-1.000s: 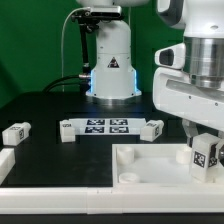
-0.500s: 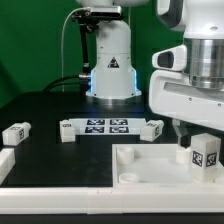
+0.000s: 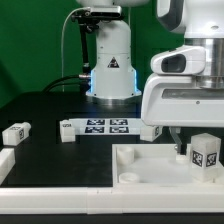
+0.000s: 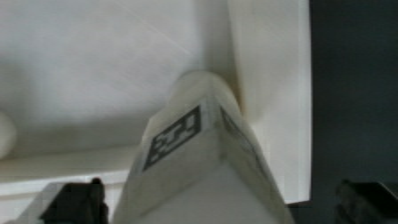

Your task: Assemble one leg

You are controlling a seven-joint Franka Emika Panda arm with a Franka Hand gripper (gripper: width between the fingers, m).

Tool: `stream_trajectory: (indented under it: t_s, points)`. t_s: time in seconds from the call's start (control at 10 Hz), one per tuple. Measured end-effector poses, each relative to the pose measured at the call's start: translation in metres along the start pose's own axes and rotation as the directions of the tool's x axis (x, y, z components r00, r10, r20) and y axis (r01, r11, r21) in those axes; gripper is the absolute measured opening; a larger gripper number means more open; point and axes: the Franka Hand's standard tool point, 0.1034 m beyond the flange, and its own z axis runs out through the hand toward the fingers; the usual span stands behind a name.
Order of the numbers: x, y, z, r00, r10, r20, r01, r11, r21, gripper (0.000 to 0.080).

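A leg, a small white block with a black-and-white tag, stands upright at the right end of the large white square piece. My gripper hangs just above and beside it, towards the exterior view's left. In the wrist view the leg fills the middle, its tagged face showing. It lies between my two dark fingertips with a gap on each side. My gripper is open and holds nothing.
The marker board lies mid-table in front of the robot base. Other small tagged blocks lie at the left, at the left edge and beside the marker board. A round socket shows in the square piece.
My gripper has turned almost on the spot. The leg's tagged face, partly covered before, now stands clear of it. The leg has turned a little in place.
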Motion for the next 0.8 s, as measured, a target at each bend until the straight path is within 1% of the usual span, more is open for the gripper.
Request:
stream_trajectory:
  t_s: [0.1,0.2,0.4,0.5,0.8]
  points:
    - [-0.0001,0.0000,0.0000,0.995,-0.102,0.001,0.102,0.995,-0.001,0.0649]
    - [0.0002,0.0000,-0.0002,0.968,-0.252,0.001,0.252,0.968,-0.008,0.0649]
    - [0.0002,0.0004,-0.0002,0.920,-0.391,0.003,0.391,0.920,-0.014,0.0649]
    - [0.0004,0.0023,0.0000,0.860,-0.510,0.009,0.510,0.860,-0.022,0.0649]
    - [0.0004,0.0031,0.0004,0.859,-0.512,0.009,0.513,0.858,-0.022,0.0634]
